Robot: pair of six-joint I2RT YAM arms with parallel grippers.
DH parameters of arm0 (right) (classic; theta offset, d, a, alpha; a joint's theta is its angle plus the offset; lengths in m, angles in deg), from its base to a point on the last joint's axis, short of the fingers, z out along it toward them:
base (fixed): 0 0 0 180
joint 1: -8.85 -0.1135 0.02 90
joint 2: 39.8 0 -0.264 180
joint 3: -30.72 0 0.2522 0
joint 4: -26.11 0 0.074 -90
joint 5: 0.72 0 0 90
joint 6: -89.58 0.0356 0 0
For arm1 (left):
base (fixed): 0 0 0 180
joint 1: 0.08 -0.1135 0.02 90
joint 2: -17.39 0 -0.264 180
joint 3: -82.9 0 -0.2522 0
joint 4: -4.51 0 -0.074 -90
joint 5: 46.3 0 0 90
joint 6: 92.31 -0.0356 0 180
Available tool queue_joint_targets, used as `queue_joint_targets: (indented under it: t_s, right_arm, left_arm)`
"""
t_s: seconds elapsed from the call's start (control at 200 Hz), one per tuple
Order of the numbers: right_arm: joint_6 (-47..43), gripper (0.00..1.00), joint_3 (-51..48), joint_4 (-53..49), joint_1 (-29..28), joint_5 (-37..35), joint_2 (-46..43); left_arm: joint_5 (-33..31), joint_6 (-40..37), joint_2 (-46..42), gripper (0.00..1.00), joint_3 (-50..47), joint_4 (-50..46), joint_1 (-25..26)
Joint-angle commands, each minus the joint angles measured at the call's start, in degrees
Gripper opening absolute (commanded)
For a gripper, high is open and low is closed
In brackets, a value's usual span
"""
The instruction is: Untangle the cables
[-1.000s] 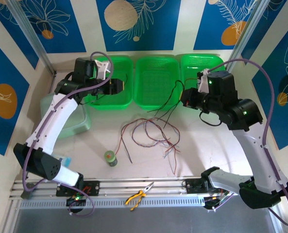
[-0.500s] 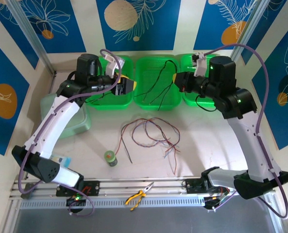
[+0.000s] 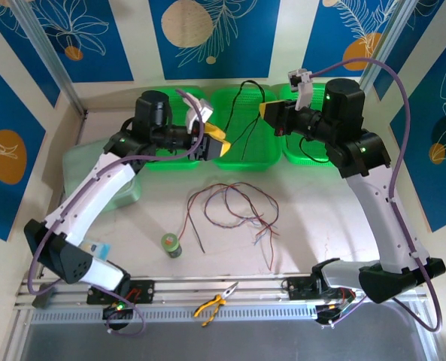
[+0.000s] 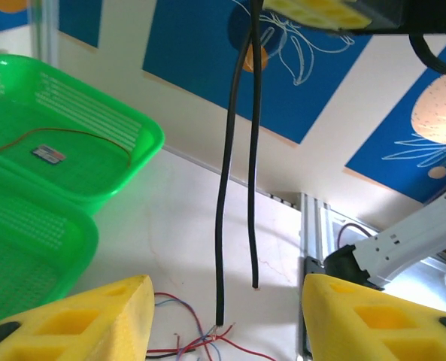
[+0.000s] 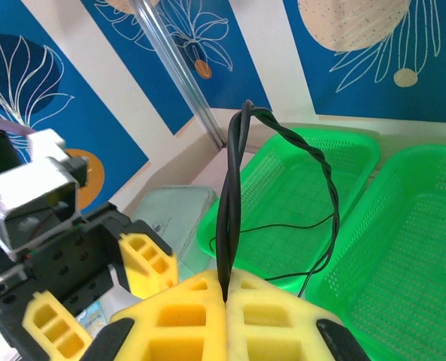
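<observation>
The right claw (image 5: 226, 289), upper centre-right in the top view, is pressed together on a black cable (image 5: 224, 218) that loops above it and hangs in two strands over the middle basket (image 3: 238, 166). The left claw (image 4: 226, 301), just left of those strands, is spread, and both strands hang ahead of its gap, touching neither finger. The other cables (image 3: 234, 204) lie in a loose heap mid-frame with bare table all round, but close to the baskets and the bottom rail (image 3: 207, 284).
</observation>
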Motion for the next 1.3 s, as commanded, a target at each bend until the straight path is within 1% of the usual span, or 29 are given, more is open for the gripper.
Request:
queue_joint_targets:
  t_s: [0.0, 0.105, 0.22, 0.265, 0.345, 0.395, 0.465, 0.53, 0.61, 0.655, 0.76, 0.845, 1.02, 1.065, 1.15, 1.2, 1.25, 1.29]
  right_arm:
    - [-1.5, 0.0, -0.58, 2.44, 0.24, 2.54, -0.35]
    - [-1.61, 0.0, -0.75, 2.52, 0.21, 3.52, -0.46]
    - [-1.88, 0.0, -0.78, 2.38, 0.18, 3.97, -0.49]
    - [-2.11, 0.0, -0.75, 2.32, 0.18, 4.03, -0.53]
    - [-2.19, 0.0, -0.6, 2.13, 0.29, 3.99, -0.61]
    - [-2.27, 0.0, -0.64, 2.03, 0.34, 3.98, -0.7]
    - [-2.22, 0.0, -0.65, 1.75, 0.51, 4.02, -0.8]
    - [-2.14, 0.0, -0.69, 1.57, 0.71, 4.19, -0.87]
    - [-1.99, 0.0, -0.83, 1.47, 0.89, 4.46, -1.06]
    - [-2.04, 0.0, -0.93, 1.34, 0.91, 4.55, -1.14]
    - [-2.23, 0.0, -0.96, 0.59, 1.29, 4.64, -0.99]
    - [-2.17, 0.0, -1.28, -0.18, 1.54, 4.74, -0.79]
    - [-1.32, 0.0, -3.73, 0.17, 1.81, 4.37, -0.76]
    - [-0.8, 0.0, -4.3, 0.07, 2.13, 4.2, -0.62]
    - [1.21, 0.2, -6.01, -0.19, 3.41, 4.39, -0.28]
    - [3.06, 0.35, -7.87, 0.32, 4.36, 4.85, -0.39]
    - [4.87, 0.45, -10.45, 1.77, 5.09, 5.13, -0.9]
    - [6.1, 0.5, -12.59, 3.31, 5.59, 5.33, -1.59]
  left_arm:
    - [2.37, -1.88, 1.81, 0.5, 3.06, -0.59, 2.48]
    - [0.32, -3.76, 3.35, 0.46, 4.3, -3.72, 4.24]
    - [-0.32, -3.31, 3.73, 0.33, 4.28, -3.43, 4.64]
    - [-0.57, -3.1, 3.73, 0.25, 4.39, -3.29, 4.64]
    - [-0.79, -2.99, 3.73, 0.07, 4.68, -3.15, 4.64]
    - [-0.84, -2.74, 3.65, 0.02, 4.78, -2.93, 4.62]
    - [-1.08, -2.37, 3.67, 0.02, 4.77, -2.64, 4.64]
    - [-1.27, -2.29, 3.6, 0.1, 4.69, -2.41, 4.64]
    - [-1.77, -2.27, 3.56, 0.11, 4.77, -2.32, 4.64]
    - [-1.95, -2.28, 3.65, 0.06, 4.87, -2.26, 4.64]
    - [-3.36, -1.94, 3.59, 0.04, 5.03, -2.08, 4.64]
    - [-4.19, -1.94, 3.64, 0.0, 5.3, -2.24, 4.52]
    - [-3.04, -1.98, 4.61, 0.0, 6.17, -2.99, 4.49]
    - [-3.65, -2.13, 4.62, 0.0, 6.17, -3.21, 4.55]
    - [-6.27, -2.41, 3.94, 0.0, 5.22, -2.43, 4.42]
    - [-7.57, -2.13, 3.67, 0.0, 4.77, -1.74, 4.36]
    - [-8.27, -1.92, 3.78, 0.0, 4.68, -1.51, 4.19]
    - [-8.6, -1.98, 3.97, 0.0, 4.81, -1.72, 4.06]
